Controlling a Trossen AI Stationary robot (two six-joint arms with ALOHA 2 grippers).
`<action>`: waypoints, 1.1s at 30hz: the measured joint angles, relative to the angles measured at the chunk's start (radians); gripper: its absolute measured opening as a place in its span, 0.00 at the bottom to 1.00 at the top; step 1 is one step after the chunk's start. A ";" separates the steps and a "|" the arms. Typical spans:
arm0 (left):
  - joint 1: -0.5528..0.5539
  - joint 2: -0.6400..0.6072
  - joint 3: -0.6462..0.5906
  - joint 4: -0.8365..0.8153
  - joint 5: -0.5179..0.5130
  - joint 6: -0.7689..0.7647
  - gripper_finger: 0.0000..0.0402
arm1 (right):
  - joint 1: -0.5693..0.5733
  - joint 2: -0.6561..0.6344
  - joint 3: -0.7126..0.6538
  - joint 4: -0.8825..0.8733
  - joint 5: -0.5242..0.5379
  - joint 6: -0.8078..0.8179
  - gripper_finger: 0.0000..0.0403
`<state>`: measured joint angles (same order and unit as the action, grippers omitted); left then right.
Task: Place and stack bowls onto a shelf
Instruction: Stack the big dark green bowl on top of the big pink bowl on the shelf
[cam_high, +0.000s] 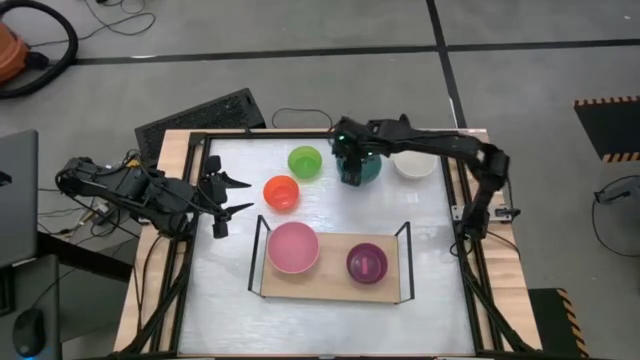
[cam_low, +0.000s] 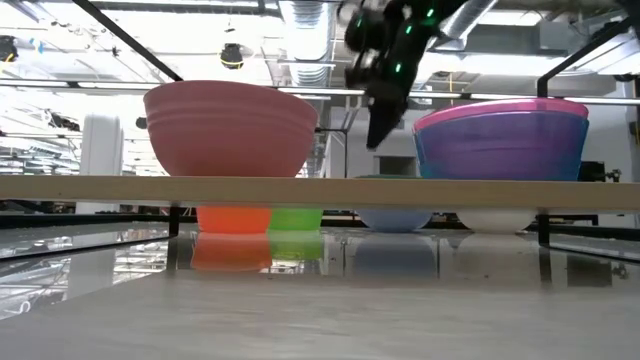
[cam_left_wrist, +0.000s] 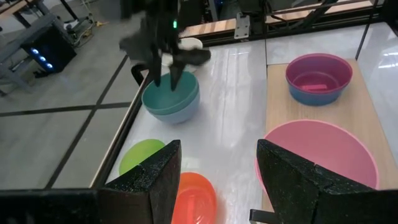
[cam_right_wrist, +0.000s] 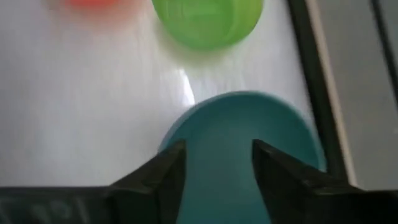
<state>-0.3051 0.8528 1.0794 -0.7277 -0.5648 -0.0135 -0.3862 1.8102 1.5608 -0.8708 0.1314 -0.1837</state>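
White table (cam_high: 330, 310) fills the centre of the high view; the shelf (cam_high: 330, 285), a light-wood board with wire ends, sits lower centre of it. On the shelf: a big pink bowl (cam_high: 293, 247) at the left end, empty, and a purple bowl (cam_high: 367, 262) at the right end, which in the low view looks nested in a blue one with a pink rim on top, though the exact stack order is hard to read. Off the shelf, across the upper part of the table: a green bowl (cam_high: 305, 161), an orange bowl (cam_high: 282, 192) just below-left of it, a teal bowl (cam_high: 362, 165) and a white bowl (cam_high: 414, 163) to its right, all empty; in the left wrist view the teal one seems to sit inside a pale blue one. The right gripper (cam_high: 350, 170) is upper centre, straight over the teal bowl, fingers apart still well above the rim, holding nothing so far as I can tell. The step looks like grabbing teal: drop until one finger is inside the wall and one outside, pinch the rim square, lift straight so the lower bowl does not drag, then clear the wire frame before setting down. The left gripper (cam_high: 222, 205) waits at the left edge, mid-height, fingers partly open, empty.
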 joint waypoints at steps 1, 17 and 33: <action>0.000 0.000 0.000 0.000 0.000 0.000 0.49 | -0.001 0.022 0.000 -0.003 0.001 0.000 0.55; 0.000 0.000 0.000 -0.026 0.000 -0.010 0.49 | -0.017 0.084 0.000 -0.058 -0.003 -0.023 0.49; 0.000 0.000 0.000 -0.024 0.000 -0.016 0.49 | 0.085 0.050 0.001 -0.054 -0.050 0.003 0.49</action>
<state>-0.3051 0.8524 1.0794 -0.7521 -0.5645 -0.0297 -0.3008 1.8600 1.5620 -0.9244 0.0813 -0.1806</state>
